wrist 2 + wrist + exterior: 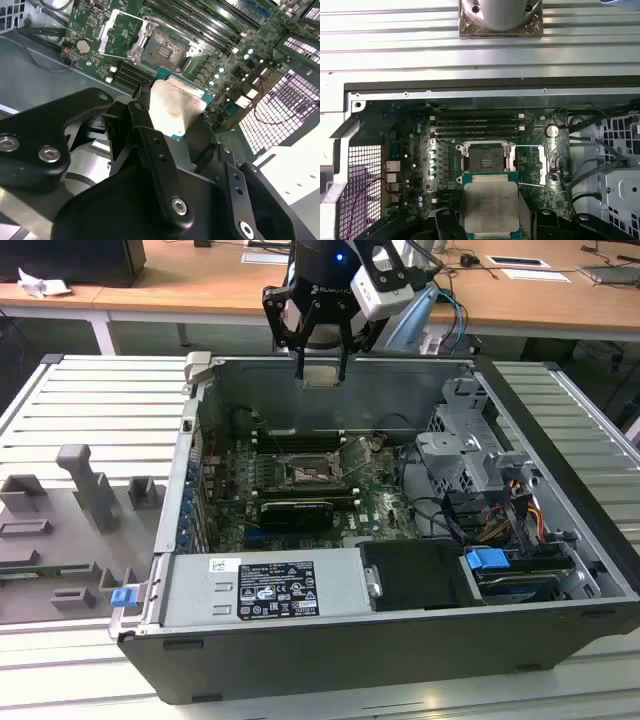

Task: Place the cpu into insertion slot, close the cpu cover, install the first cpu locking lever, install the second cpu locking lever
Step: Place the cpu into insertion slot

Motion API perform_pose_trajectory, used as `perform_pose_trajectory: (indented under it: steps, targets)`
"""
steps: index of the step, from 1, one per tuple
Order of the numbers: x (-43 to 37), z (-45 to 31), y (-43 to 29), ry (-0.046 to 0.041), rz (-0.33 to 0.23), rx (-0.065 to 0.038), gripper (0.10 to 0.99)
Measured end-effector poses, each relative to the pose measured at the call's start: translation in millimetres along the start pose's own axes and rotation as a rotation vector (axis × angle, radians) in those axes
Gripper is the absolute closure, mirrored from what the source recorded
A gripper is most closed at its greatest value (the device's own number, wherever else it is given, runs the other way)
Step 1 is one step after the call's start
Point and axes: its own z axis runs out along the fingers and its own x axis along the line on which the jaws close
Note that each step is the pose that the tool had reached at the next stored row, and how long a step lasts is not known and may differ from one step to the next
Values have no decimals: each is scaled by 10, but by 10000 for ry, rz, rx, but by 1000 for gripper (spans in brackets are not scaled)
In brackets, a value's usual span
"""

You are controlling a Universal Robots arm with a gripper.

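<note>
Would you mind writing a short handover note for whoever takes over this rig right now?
Gripper: shut on the cpu, held high over the open computer case, not yet down at the board.
Insertion slot: empty, on the green board below the cpu.
Cpu cover: swung open beside the slot.
Done: cpu picked up.
Left: seating the cpu, closing the cover, both lever steps.
</note>
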Motion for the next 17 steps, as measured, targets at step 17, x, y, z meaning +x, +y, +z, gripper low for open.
perform_pose_trajectory:
  steps: [17]
  targets:
    - [-1, 40, -6, -95, 1183, -22, 557]
